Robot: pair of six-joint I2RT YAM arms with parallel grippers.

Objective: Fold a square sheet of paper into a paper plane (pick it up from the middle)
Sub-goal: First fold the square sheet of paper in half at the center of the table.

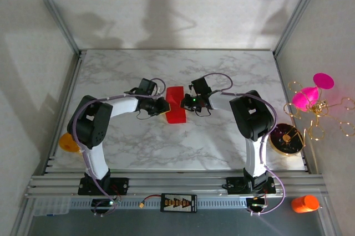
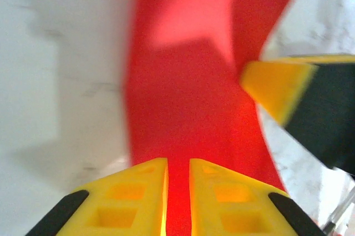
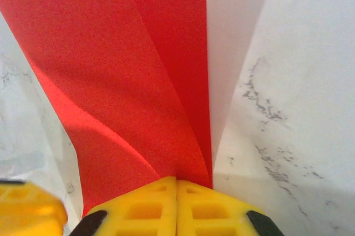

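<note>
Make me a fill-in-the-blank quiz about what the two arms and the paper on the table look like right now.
The paper is ___ in colour. The left gripper is part open and the right gripper is ___ on it. The table has a ___ pattern. The bottle at the near right corner is ___.
Missing words: red; shut; marble; orange.

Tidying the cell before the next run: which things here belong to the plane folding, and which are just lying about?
In use: red paper.
Lying about: magenta ornament; orange bottle; black dish; orange item, left edge.
</note>
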